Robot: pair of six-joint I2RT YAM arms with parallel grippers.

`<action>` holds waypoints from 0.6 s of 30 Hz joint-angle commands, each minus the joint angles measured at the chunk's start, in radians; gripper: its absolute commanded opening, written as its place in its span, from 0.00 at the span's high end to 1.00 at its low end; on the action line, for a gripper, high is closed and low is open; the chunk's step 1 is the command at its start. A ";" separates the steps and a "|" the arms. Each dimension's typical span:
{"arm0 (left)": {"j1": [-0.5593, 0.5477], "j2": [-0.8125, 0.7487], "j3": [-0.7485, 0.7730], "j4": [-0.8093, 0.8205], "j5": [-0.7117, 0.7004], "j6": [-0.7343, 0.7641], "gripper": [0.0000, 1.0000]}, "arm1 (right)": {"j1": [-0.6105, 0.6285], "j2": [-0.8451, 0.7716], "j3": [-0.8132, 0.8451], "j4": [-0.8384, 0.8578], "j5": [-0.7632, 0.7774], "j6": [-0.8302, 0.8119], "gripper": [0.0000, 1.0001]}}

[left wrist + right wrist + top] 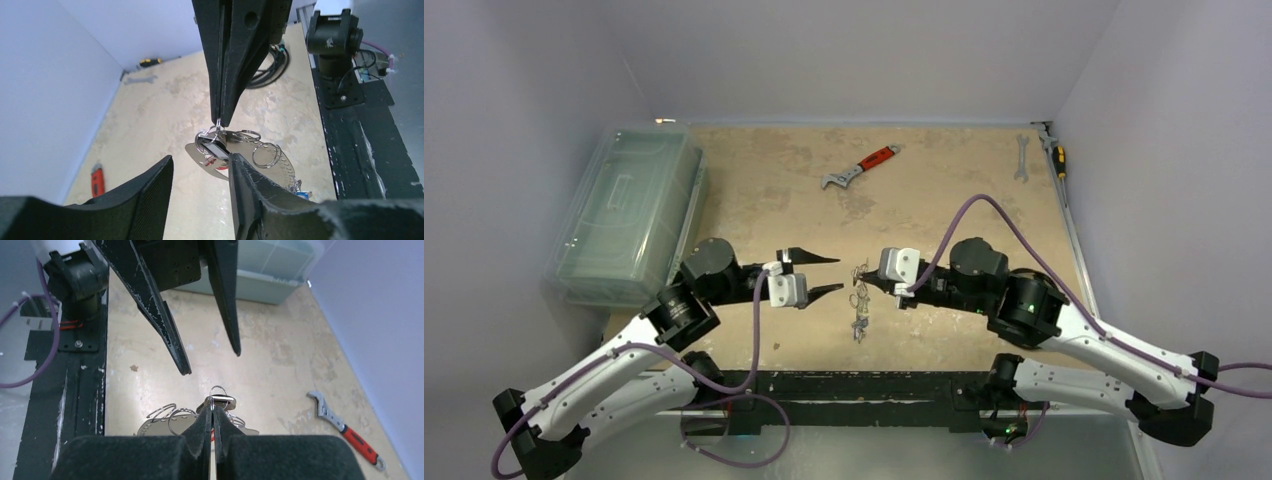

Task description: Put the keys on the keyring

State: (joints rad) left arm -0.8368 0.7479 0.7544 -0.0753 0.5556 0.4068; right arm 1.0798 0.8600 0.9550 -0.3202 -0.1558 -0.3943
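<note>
1. Keys (214, 150) hang in a bunch over the middle of the bench (944, 200), towards its near edge, between the two grippers and seemingly clear of the surface.
2. Right gripper (214, 412) has its fingers pressed together on a thin wire loop (218, 390) at the top of the bunch, probably so that the rest dangles free towards the other arm.
3. Left gripper (839, 273) faces it, just beside the bunch, with its fingers partly open and touching nothing (it looks ready to take hold of one piece).
4. Keyring (282, 166) reads as a round, thin wire loop, in among the bunch. I cannot tell whether any key is already threaded on it.
5. One key has a black plastic head. The others are thin silver metal, mixed with round wire split rings (265, 152).
6. Bench is a worn, blotchy tan board. Both grippers' fingers are matte black with finely textured pads.
</note>
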 commanded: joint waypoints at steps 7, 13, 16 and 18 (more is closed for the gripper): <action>0.023 0.041 0.008 0.106 0.136 -0.001 0.75 | 0.000 -0.016 0.005 0.092 -0.020 -0.003 1.00; 0.026 0.034 0.000 0.101 0.165 0.021 0.77 | 0.000 -0.014 0.012 0.076 -0.044 0.000 1.00; 0.027 0.023 -0.010 0.091 0.161 0.048 0.76 | 0.000 -0.004 0.020 0.058 -0.055 0.000 1.00; 0.027 0.021 -0.014 0.085 0.162 0.064 0.76 | 0.000 0.001 0.024 0.049 -0.060 0.001 1.00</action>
State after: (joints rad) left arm -0.8181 0.7876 0.7540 -0.0166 0.6834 0.4240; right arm 1.0798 0.8589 0.9531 -0.3008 -0.1829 -0.3939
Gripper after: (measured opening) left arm 0.237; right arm 0.008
